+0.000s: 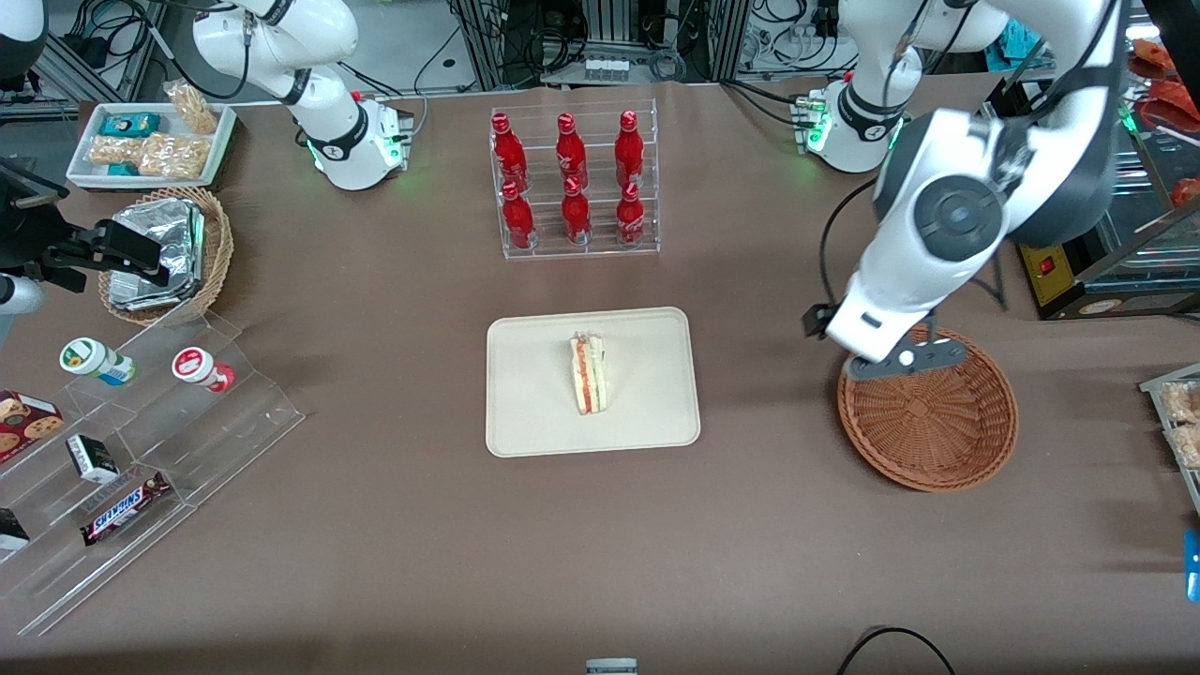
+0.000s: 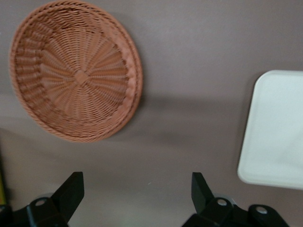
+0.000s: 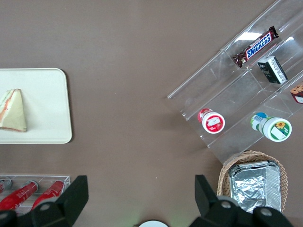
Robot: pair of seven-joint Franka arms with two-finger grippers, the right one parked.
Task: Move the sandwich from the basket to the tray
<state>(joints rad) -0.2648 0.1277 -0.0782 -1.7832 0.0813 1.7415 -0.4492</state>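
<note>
The sandwich, a white wedge with red, orange and green layers, lies on the cream tray at the table's middle. The right wrist view shows the same sandwich on the tray. Toward the working arm's end sits the reddish-brown wicker basket, with nothing in it. My gripper hangs above the basket's rim on the side farther from the front camera. It is open, with only bare table between its fingers. Two corners of the tray show in the left wrist view.
A clear rack of red bottles stands farther from the front camera than the tray. Toward the parked arm's end are a stepped acrylic shelf of snacks, a tan basket of foil packets and a white snack tray.
</note>
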